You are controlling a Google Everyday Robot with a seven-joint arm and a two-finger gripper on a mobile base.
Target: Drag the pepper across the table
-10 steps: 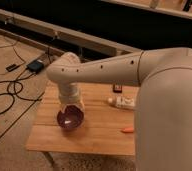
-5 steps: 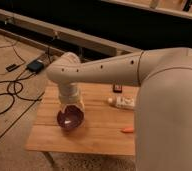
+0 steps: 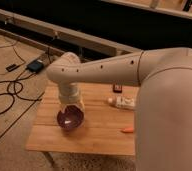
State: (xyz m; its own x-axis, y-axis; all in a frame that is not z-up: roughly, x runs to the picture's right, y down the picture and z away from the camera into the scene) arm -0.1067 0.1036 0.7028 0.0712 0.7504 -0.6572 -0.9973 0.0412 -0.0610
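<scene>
Arm (image 3: 164, 110): filling the right foreground and reaching left over the surface (image 3: 96, 140), so it is hiding the surface's right end.
Pepper (image 3: 128, 130): lying flat near the front edge, just beside the arm's shell. Nothing is touching it, and it is well apart from the tool.
Bowl (image 3: 69, 121): sitting at front left, purple and upright, directly under the wrist.
Tool (image 3: 71, 109): pointing down over the bowl with jaws spread and nothing pinched. Whether it is brushing the rim is not clear.
Judgement: the drag is not yet beginning. The tool is standing over the wrong thing and likely needing to cross right and come down on the pepper.
Bottle (image 3: 123, 103): lying on its side behind the pepper — a possible obstacle if the drag is heading back.
Cables (image 3: 9, 92): trailing on the floor beyond the left edge.
</scene>
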